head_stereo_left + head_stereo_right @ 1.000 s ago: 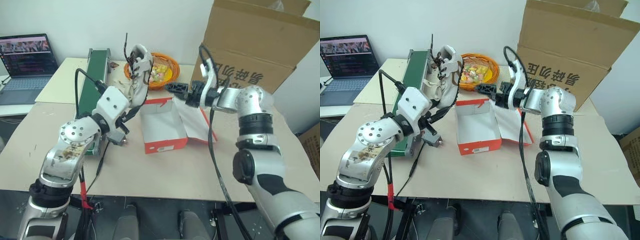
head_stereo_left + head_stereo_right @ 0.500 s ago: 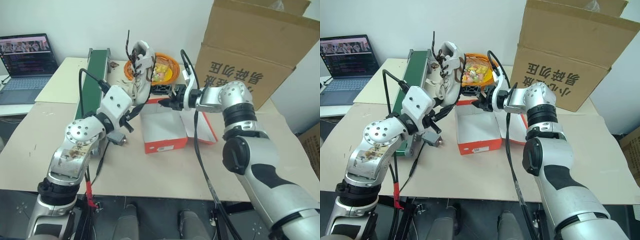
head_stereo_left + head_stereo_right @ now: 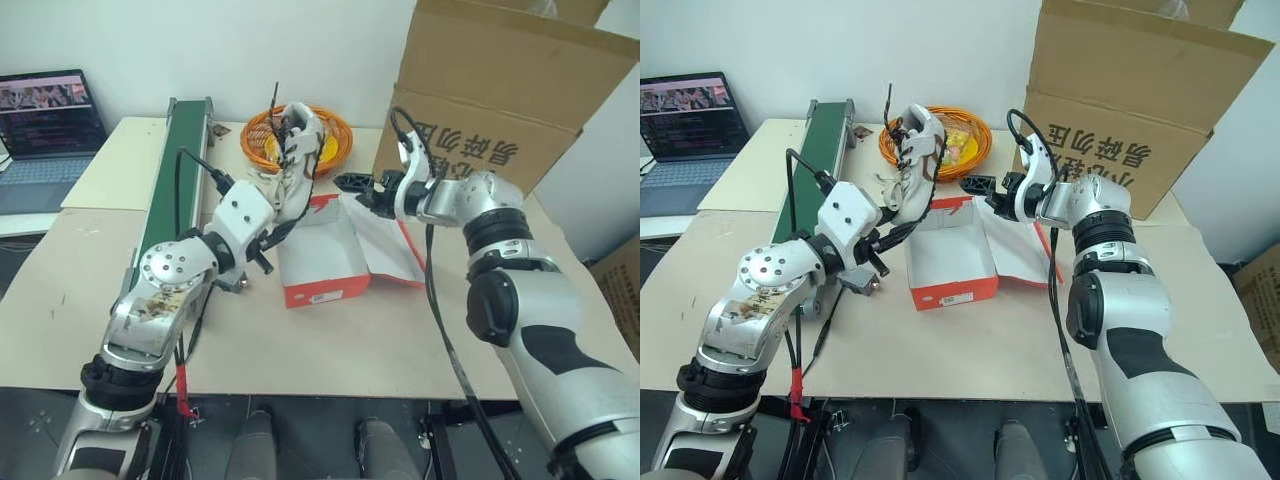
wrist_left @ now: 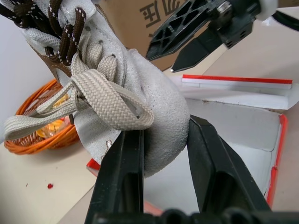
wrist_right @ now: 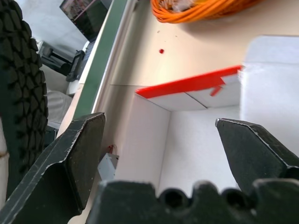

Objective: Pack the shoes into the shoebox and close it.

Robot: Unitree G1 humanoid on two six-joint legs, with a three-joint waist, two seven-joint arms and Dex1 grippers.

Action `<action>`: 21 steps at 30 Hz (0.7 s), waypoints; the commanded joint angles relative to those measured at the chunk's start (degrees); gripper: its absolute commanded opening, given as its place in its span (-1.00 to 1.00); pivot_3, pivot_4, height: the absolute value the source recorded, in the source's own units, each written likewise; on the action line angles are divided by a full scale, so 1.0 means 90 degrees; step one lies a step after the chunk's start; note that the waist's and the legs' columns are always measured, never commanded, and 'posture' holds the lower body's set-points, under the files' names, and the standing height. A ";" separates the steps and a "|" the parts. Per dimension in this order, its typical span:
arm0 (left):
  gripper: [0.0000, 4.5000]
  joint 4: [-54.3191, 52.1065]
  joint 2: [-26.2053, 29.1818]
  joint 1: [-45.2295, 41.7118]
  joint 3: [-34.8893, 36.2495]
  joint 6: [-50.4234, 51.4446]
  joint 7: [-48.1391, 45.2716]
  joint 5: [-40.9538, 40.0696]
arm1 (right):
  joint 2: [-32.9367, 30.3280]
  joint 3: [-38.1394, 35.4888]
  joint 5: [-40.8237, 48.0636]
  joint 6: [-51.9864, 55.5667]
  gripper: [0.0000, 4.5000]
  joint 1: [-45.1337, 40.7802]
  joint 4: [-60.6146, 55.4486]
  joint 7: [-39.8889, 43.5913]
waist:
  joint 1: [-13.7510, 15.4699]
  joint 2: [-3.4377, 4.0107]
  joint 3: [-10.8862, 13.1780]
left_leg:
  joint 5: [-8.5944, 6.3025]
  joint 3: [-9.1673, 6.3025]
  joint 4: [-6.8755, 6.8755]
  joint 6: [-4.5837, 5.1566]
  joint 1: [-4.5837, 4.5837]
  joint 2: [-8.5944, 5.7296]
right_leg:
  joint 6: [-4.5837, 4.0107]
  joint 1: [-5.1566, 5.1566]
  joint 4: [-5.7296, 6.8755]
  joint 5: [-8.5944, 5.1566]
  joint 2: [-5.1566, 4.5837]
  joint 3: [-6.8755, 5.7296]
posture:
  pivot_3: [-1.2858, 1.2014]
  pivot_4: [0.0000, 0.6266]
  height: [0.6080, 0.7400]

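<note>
While the shoebox (image 3: 322, 255) sits open on the table (image 3: 330, 340) with its white inside bare and its lid (image 3: 385, 240) folded back flat toward my right, one sneaker (image 3: 912, 160) hangs in the air just above the box's far left corner; I have the left gripper (image 4: 161, 154) clamped on its pale toe end, so the shoe stands nearly on end with the dark laces (image 4: 65, 32) trailing upward — a grip that leaves the sole free to go down first, I judge. I can make out one shoe for certain; whether a second is bundled behind it I cannot tell. My right gripper (image 3: 985, 190) hovers over the far edge of the box with its jaws wide apart, holding nothing; it points toward the sneaker, placed, I'd guess, to steady it or guide it in. Behind the box lie an orange basket (image 3: 262, 145) of small bright items, a green conveyor (image 3: 175, 170) along my left, and the big brown carton (image 3: 500, 90) at the back right — all clear of the box; a laptop (image 3: 45, 125) sits on a separate table at far left.
</note>
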 commanded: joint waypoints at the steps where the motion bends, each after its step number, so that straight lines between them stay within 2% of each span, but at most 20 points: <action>1: -0.59 -0.0222 0.0173 0.0097 0.0339 -0.0043 -0.0007 -0.0032 | -0.0098 -0.0063 -0.0039 -0.0143 1.00 -0.0207 -0.0033 0.0201 | -0.0018 0.0001 0.0001 | 0.0000 0.0000 0.0000 0.0000 -0.0001 0.0000 | 0.0000 0.0000 0.0000 0.0000 0.0000 0.0000 | 0.03 -0.52 0.72; 7: -0.59 -0.0154 0.0246 0.0311 0.0379 -0.0087 -0.0016 -0.0030 | -0.0102 -0.0200 0.0040 0.0128 1.00 -0.0304 0.0010 0.0345 | -0.0017 0.0002 0.0001 | 0.0000 0.0000 0.0002 -0.0001 -0.0001 0.0000 | -0.0013 0.0004 -0.0002 -0.0007 -0.0001 0.0000 | 0.03 -0.52 0.72; 12: -0.59 -0.0106 0.0179 0.0392 0.0273 -0.0166 -0.0020 -0.0009 | 0.0136 -0.0297 0.0453 0.1124 1.00 -0.0593 -0.0511 0.0570 | -0.0042 0.0003 0.0002 | 0.0000 0.0000 0.0001 -0.0001 0.0000 0.0000 | -0.0020 0.0002 0.0002 -0.0010 -0.0001 0.0000 | 0.03 -0.52 0.72; 21: -0.59 -0.0042 0.0023 0.0203 0.0244 -0.0142 -0.0026 -0.0023 | 0.0681 -0.0479 0.0857 0.1887 1.00 -0.0444 -0.1451 0.0125 | -0.0028 0.0003 0.0002 | -0.0001 -0.0002 0.0005 -0.0001 0.0000 0.0000 | -0.0013 -0.0010 0.0037 -0.0015 -0.0001 0.0000 | 0.03 -0.52 0.72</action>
